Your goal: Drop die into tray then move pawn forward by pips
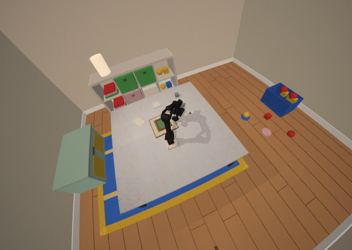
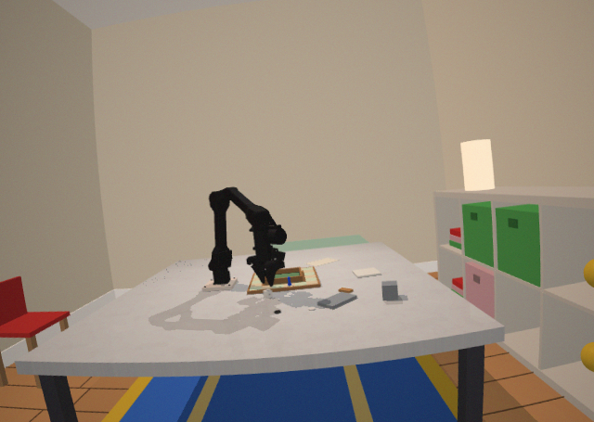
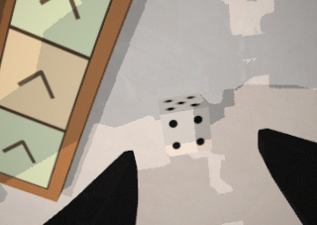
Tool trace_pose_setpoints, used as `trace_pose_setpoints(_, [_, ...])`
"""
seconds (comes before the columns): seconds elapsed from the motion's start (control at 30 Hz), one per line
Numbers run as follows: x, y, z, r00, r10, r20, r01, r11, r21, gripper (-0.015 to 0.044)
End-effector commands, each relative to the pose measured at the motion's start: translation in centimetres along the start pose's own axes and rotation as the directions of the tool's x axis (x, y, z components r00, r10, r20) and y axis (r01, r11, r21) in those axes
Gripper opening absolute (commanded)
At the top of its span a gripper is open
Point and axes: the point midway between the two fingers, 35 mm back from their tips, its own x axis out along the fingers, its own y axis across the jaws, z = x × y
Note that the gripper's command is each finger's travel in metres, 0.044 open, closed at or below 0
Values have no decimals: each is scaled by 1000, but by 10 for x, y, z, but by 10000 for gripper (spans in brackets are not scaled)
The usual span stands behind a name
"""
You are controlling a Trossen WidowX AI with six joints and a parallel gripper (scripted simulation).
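Observation:
The white die lies on the table just off the board's edge. The face turned to the wrist camera shows four pips. My gripper is open and hangs low over the die, one finger on each side, not touching it. The board has a brown rim and a ring of arrow squares. Its green tray sits in the middle. The blue pawn stands on the board's near side in the exterior view.
A grey block, a flat grey slab, a small orange piece and a black disc lie beyond the die. Two cream cards lie near the board. The arm's base stands beside the board.

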Motion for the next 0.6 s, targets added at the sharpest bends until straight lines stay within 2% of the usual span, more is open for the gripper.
trace_pose_setpoints(0.0, [8,1,-1,1000,8,-8,-8,1000,-2,275])
trace_pose_setpoints(0.57, [35,1,-2,1000,8,-8,-8,1000,-3,275])
